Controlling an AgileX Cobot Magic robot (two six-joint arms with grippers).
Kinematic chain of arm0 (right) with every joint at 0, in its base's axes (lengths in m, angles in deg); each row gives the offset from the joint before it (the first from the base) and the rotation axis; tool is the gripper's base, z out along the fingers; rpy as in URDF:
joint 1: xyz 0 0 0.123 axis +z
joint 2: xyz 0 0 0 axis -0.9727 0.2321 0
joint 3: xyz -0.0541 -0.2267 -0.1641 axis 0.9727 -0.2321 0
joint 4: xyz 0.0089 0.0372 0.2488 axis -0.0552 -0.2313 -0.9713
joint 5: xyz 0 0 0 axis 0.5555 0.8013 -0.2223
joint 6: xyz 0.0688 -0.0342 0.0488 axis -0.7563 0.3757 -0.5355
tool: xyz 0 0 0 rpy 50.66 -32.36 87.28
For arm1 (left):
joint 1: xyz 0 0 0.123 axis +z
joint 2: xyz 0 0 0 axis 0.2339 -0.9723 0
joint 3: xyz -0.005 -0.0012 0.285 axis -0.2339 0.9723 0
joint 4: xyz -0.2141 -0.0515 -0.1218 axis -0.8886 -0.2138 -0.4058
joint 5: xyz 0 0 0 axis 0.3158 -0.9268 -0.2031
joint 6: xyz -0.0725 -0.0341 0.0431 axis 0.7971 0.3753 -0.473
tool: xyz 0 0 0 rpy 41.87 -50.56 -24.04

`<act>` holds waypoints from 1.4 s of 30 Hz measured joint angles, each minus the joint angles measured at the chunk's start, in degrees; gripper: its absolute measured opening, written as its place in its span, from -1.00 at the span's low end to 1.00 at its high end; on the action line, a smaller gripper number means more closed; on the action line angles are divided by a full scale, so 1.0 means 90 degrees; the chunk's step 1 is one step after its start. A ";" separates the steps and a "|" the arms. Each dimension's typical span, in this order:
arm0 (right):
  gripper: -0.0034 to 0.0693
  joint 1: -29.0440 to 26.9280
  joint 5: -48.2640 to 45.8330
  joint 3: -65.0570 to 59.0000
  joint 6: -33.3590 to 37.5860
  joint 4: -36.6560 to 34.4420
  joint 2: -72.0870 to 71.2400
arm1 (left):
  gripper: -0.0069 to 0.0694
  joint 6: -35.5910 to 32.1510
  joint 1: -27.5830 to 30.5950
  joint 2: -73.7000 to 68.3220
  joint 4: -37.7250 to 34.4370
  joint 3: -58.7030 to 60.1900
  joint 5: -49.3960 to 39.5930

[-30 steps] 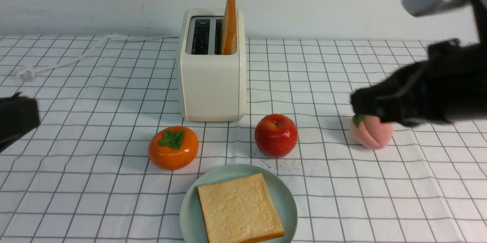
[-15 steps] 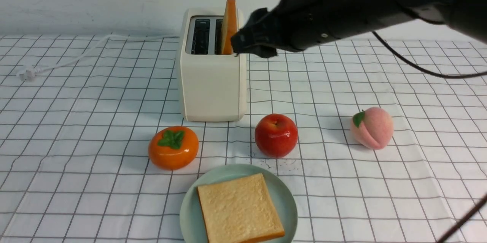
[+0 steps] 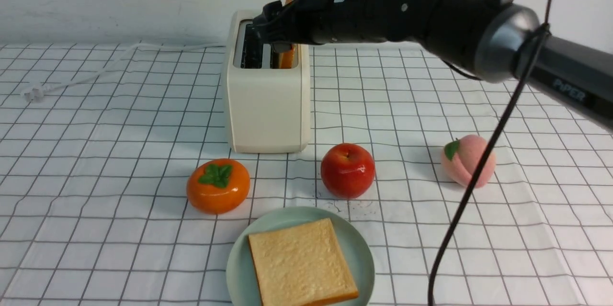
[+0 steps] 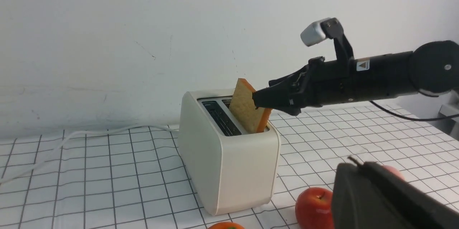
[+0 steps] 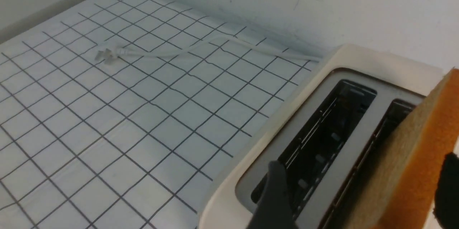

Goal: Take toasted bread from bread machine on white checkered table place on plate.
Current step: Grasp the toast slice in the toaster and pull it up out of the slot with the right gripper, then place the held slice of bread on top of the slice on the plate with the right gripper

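The cream-white bread machine (image 3: 266,105) stands at the back middle of the white checkered table (image 3: 96,153). One slice of toasted bread (image 3: 286,59) stands upright in its right slot, also seen in the left wrist view (image 4: 247,110). My right gripper (image 3: 274,33) is open. Its fingers straddle the top of that slice (image 5: 412,171), one finger (image 5: 272,193) over the empty left slot. A second slice (image 3: 301,263) lies flat on the mint-green plate (image 3: 357,243) at the front. My left gripper (image 4: 353,171) is a blurred black mass low in its own view.
An orange persimmon (image 3: 218,192), a red apple (image 3: 347,169) and a pink peach (image 3: 468,161) lie in a row between toaster and plate. The toaster's white cord (image 3: 96,69) trails to the back left. A black cable (image 3: 479,176) hangs from my right arm.
My right arm has swung from above the peach, up and left to the toaster, and now brackets the standing slice. My left gripper has left the front view.
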 joint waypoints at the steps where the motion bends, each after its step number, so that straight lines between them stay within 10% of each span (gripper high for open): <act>1: 0.58 -0.0016 0.0053 0.0006 -0.0070 -0.0006 0.0042 | -0.85 0.0000 0.0000 0.0000 0.0000 0.0000 0.0000; 21: -0.57 -0.0106 0.0485 0.0064 -0.0437 -0.0029 0.0431 | -0.85 0.0000 0.0000 0.0000 0.0000 0.0000 0.0104; 35: -0.62 -0.0118 0.0227 0.0018 -0.0439 -0.0087 -0.0100 | -0.85 0.0005 0.0000 0.0000 0.0000 0.0000 0.0099; 42: -0.63 -0.0175 -0.2091 0.0085 -0.0346 -0.0070 -0.2055 | -0.85 0.0007 0.0000 0.0000 0.0000 0.0000 -0.0134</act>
